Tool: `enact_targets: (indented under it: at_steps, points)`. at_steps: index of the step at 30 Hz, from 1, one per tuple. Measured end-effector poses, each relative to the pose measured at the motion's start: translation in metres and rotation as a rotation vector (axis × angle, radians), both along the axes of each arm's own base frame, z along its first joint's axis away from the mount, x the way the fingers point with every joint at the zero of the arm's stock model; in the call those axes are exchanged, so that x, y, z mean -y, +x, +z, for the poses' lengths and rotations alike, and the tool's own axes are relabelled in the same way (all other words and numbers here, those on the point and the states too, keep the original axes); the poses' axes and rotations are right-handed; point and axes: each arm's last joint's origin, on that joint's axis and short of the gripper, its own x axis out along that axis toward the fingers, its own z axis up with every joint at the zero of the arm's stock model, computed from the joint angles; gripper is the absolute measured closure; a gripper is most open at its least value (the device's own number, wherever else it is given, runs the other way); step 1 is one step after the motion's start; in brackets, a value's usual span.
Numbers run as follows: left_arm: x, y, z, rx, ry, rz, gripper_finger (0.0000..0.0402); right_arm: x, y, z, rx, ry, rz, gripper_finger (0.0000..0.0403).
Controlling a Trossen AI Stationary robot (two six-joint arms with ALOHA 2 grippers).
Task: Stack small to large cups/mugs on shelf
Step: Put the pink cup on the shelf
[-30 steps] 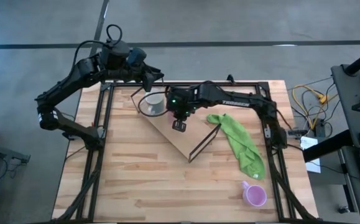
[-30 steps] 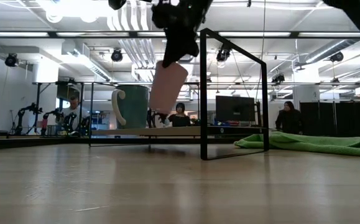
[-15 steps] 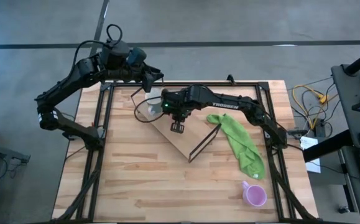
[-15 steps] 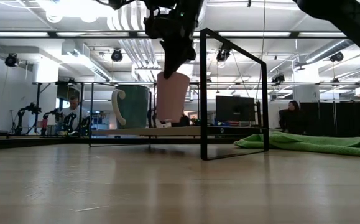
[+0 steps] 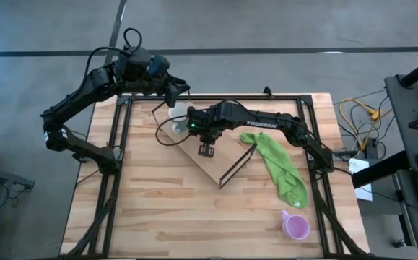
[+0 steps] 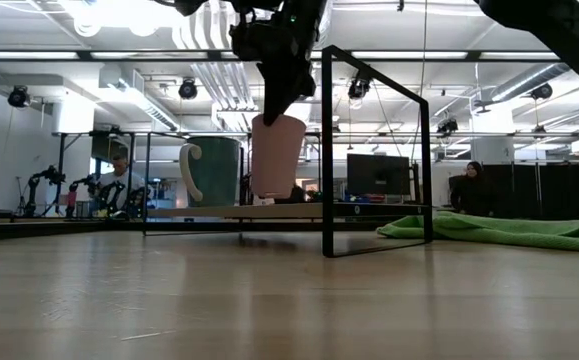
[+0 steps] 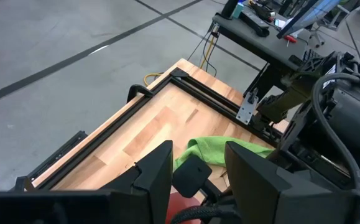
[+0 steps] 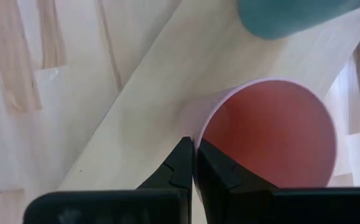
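Salmon-pink handleless cup point(image 8: 270, 134) (upright, round-mouthed)

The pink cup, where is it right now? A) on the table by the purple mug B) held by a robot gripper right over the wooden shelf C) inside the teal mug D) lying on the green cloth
B: the right gripper pinches the pink cup's rim, upright, at the wooden shelf beside the teal mug.
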Motion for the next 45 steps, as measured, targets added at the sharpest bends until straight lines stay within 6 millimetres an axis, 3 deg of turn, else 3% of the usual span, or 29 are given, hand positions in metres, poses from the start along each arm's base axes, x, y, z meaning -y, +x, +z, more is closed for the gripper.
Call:
enact_targets:
  at_steps: [45]
  points:
    - [0.000,0.000,-0.001,-0.007,-0.005,-0.001,0.0269,0.001,0.005,-0.018,0.001,-0.003,-0.003,0.0394]
